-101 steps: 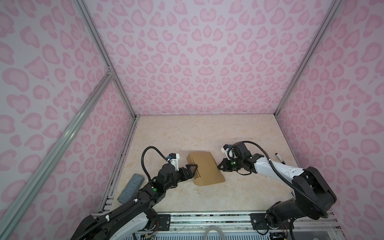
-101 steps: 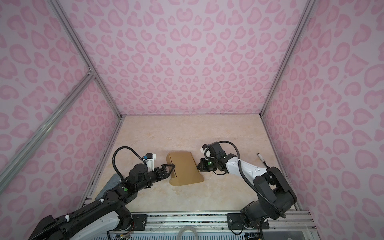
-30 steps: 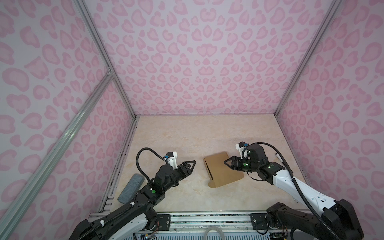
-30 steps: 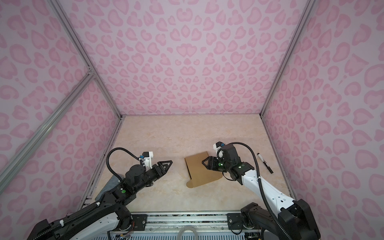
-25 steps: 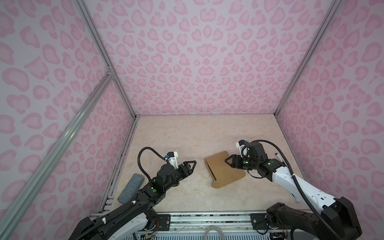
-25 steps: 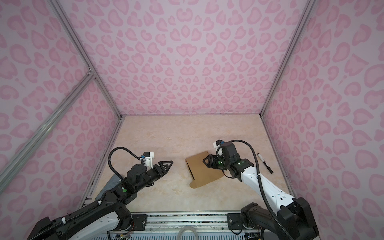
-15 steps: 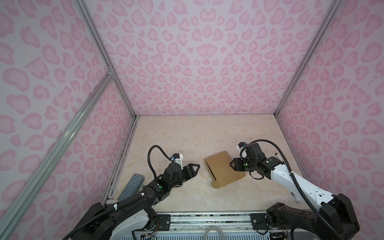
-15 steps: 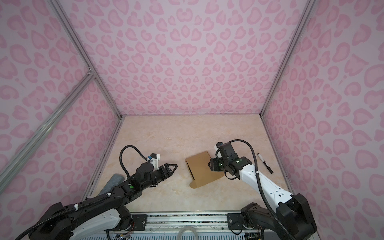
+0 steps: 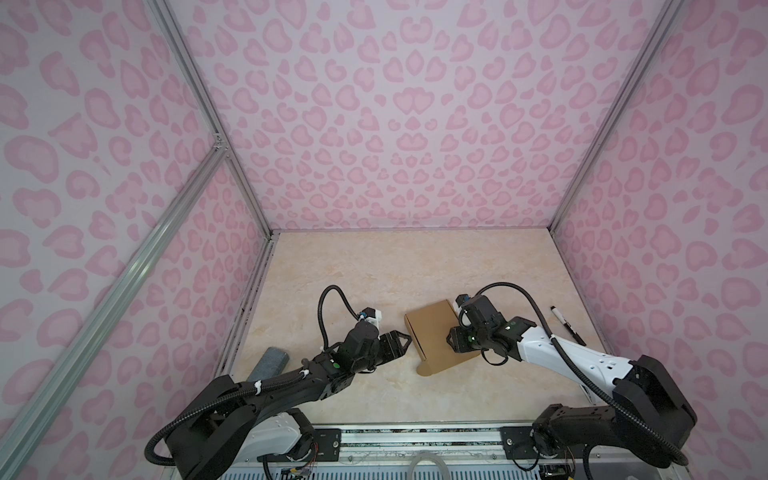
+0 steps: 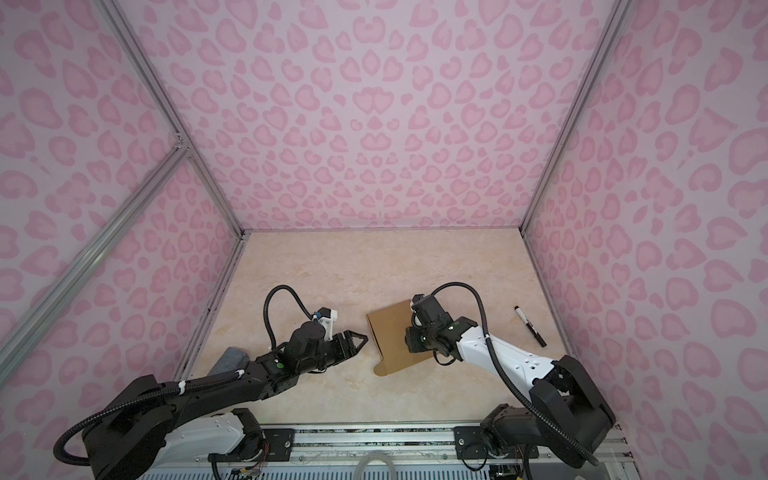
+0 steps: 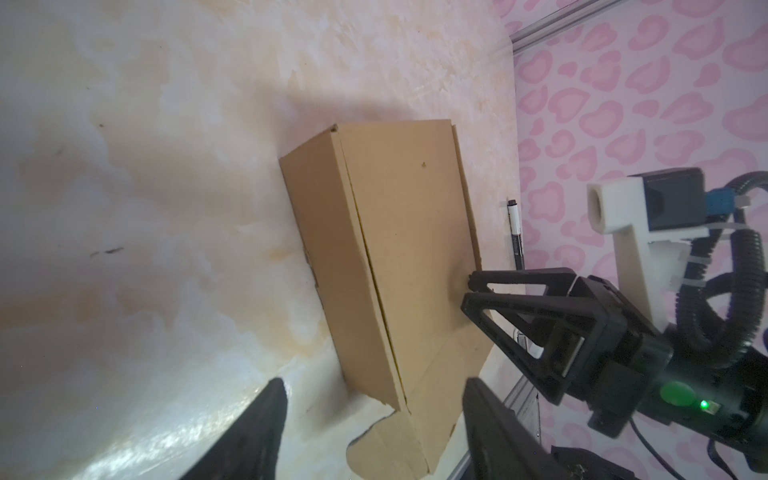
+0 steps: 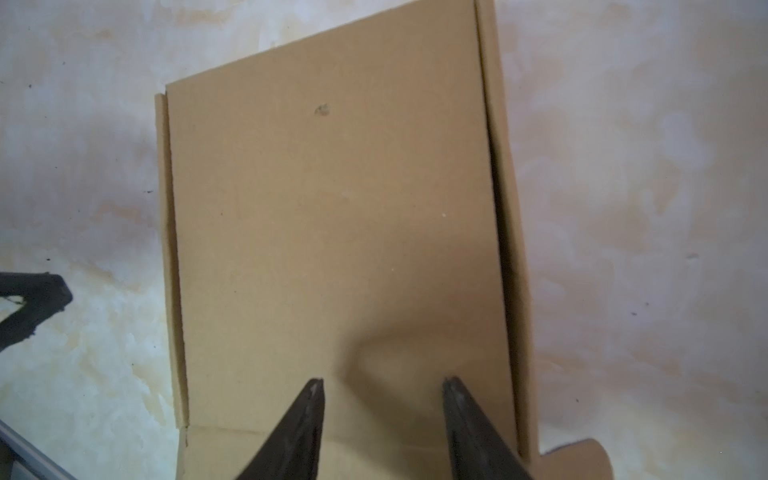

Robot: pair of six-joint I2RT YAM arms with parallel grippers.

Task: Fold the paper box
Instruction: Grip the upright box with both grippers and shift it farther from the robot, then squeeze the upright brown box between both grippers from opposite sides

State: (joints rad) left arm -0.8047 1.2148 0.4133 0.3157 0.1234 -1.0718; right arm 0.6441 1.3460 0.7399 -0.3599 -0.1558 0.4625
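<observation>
The paper box (image 9: 430, 332) (image 10: 388, 336) is a shallow brown cardboard carton lying flat on the table, its lid down. A rounded tab (image 9: 426, 368) sticks out at its near end. My left gripper (image 9: 405, 338) (image 11: 374, 386) is open, level with the box's left side wall, a small gap away from it and holding nothing. My right gripper (image 9: 451, 338) (image 12: 383, 381) is open too, its fingertips (image 12: 316, 388) over the lid near the right edge. I cannot tell whether they touch the cardboard (image 12: 332, 208). The left wrist view shows the box (image 11: 395, 249) and the right gripper (image 11: 467, 286) above it.
A black marker pen (image 9: 567, 326) (image 10: 530, 326) lies by the right wall. A grey felt block (image 9: 272, 361) (image 10: 230, 359) lies near the left wall beside my left arm. Pink patterned walls enclose the table on three sides.
My left gripper has moved right, closer to the box's left side. My right gripper has opened partway and shifted slightly left over the lid. The box has barely moved.
</observation>
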